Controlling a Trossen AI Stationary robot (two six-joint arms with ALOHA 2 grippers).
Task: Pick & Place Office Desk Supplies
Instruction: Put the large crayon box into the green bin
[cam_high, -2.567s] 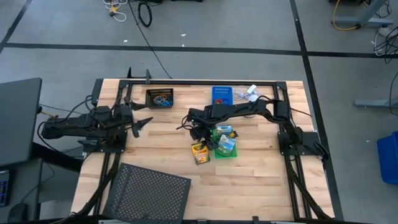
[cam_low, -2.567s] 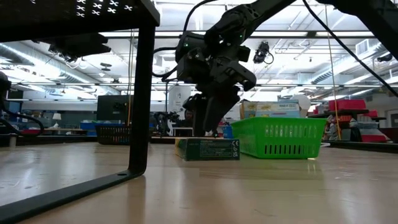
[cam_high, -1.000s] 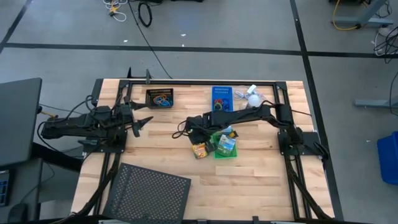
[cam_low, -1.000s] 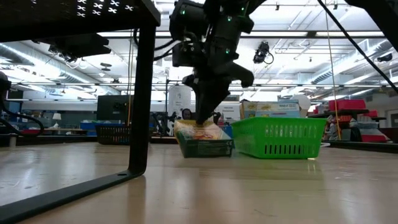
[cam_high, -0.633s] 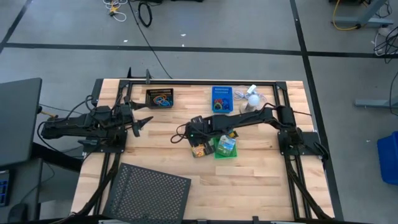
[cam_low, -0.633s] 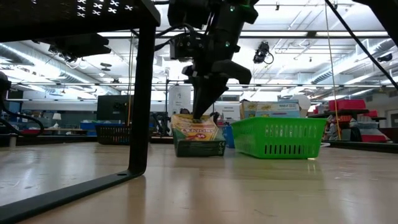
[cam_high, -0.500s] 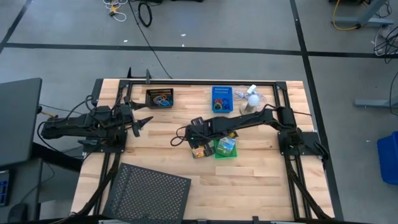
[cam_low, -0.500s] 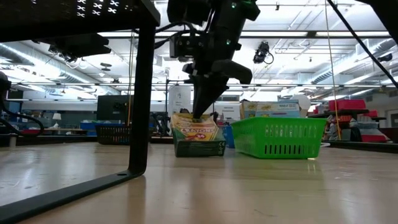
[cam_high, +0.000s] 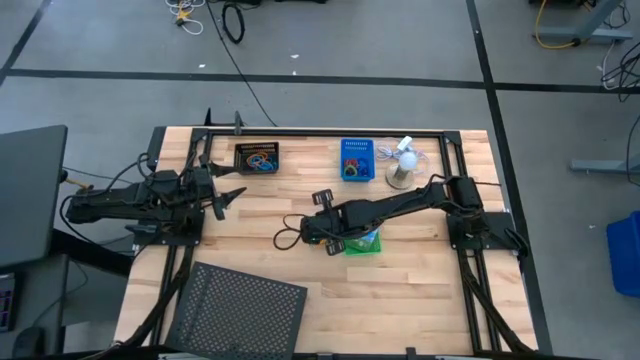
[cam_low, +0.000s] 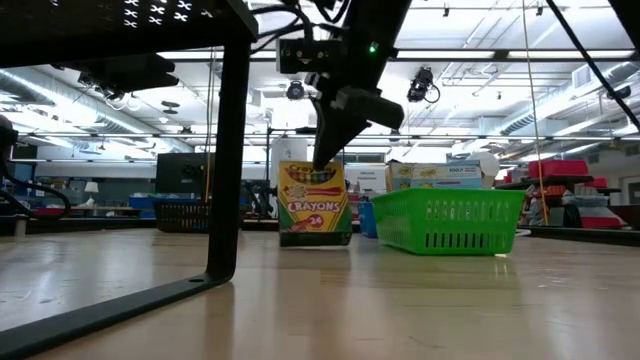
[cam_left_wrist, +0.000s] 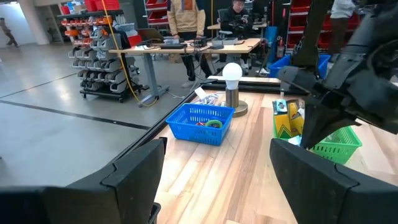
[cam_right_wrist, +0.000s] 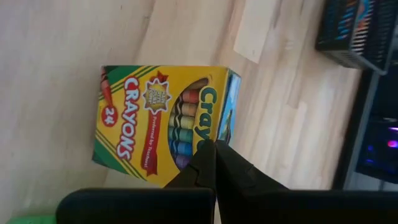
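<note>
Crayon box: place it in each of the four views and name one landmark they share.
High view: crayon box mostly hidden under the right arm, left of the green bin.
Low view: upright at centre, left of that bin.
Left wrist view: right of centre, behind the right arm.
Right wrist view: centre, at the shut right pincer.
Shared landmark: green bin.

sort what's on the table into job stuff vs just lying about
Job: crayon box under the shut right hand, green bin, blue bin, black bin.
Lying about: lamp, mesh tray.
</note>
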